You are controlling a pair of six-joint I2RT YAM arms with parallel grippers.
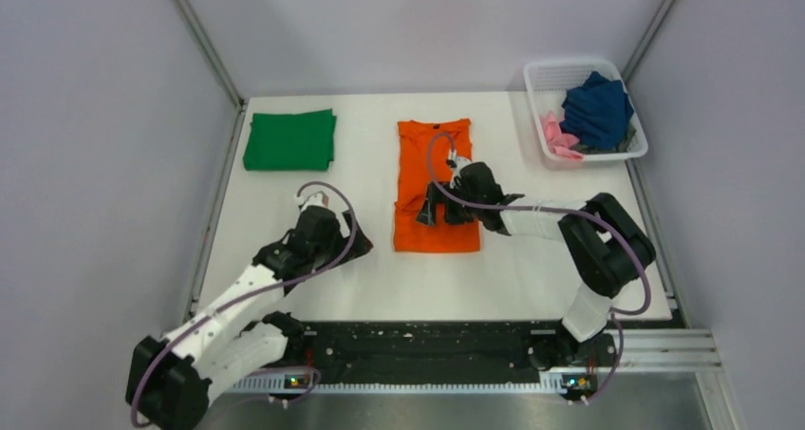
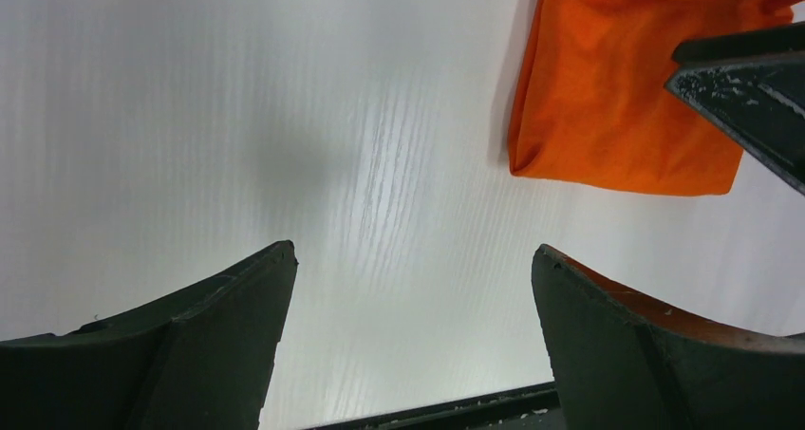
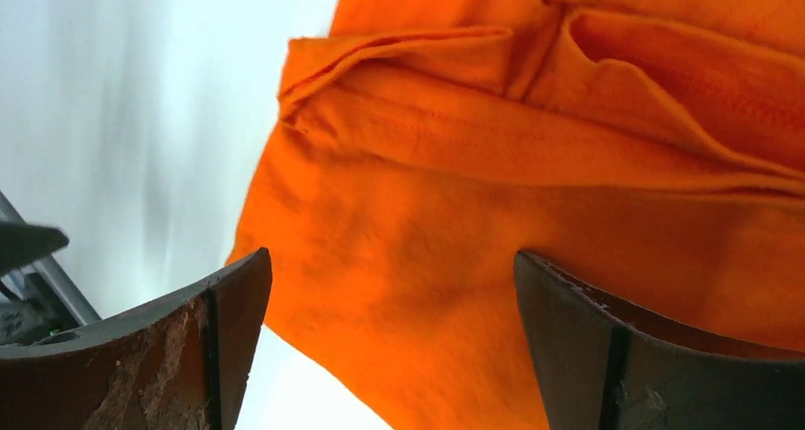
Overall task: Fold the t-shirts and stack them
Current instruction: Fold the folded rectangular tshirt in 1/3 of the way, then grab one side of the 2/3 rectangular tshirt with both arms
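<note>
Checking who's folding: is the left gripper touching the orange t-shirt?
Apart. Left wrist view shows bare table between the open left gripper and the orange t-shirt.

Right tool [image 3: 391, 256] spread wide, creased orange t-shirt [image 3: 532, 221] behind its fingers, white table [image 3: 142, 117] at left

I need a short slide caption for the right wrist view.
Open right gripper over the partly folded orange t-shirt on the white table.
</note>
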